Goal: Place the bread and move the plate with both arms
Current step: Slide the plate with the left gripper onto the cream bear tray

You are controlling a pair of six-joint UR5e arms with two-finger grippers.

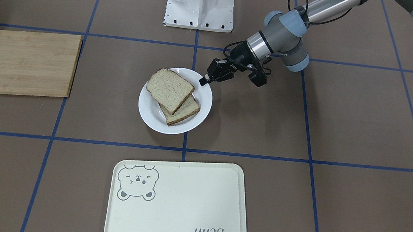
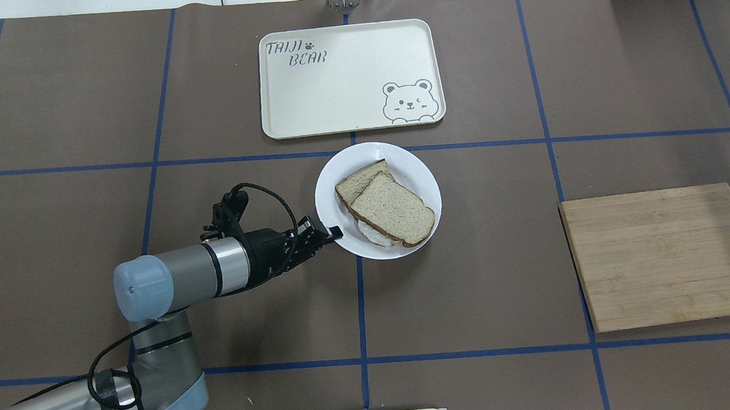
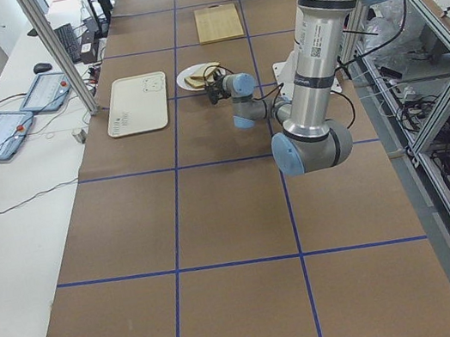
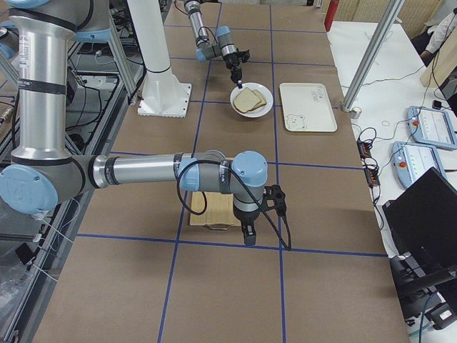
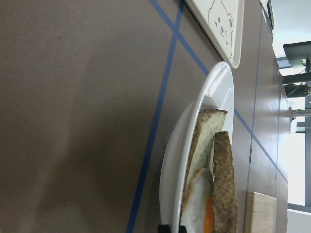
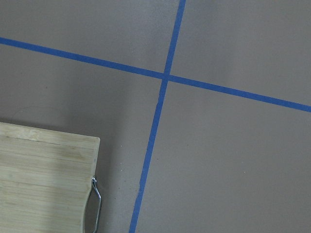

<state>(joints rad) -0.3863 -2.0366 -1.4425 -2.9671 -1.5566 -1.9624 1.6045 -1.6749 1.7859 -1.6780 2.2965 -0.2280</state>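
Observation:
The bread (image 1: 169, 89) lies tilted on top of a second slice (image 1: 187, 110) that bears the fried egg, both on the white plate (image 1: 147, 112) near the table's middle. In the overhead view the bread (image 2: 392, 208) covers most of the egg slice (image 2: 356, 181) on the plate (image 2: 423, 176). My left gripper (image 2: 336, 233) is at the plate's near rim, its jaws shut on it; it also shows in the front view (image 1: 203, 81). The left wrist view shows the plate rim (image 5: 194, 121), the egg (image 5: 200, 204) and the bread (image 5: 223, 184) edge-on. My right gripper (image 4: 248, 236) hangs by the cutting board; I cannot tell its state.
A cream tray with a bear drawing (image 2: 344, 73) lies just beyond the plate. A wooden cutting board (image 2: 660, 256) with a metal handle (image 6: 95, 204) lies on the robot's right side. The white robot base (image 1: 201, 1) stands at the near edge.

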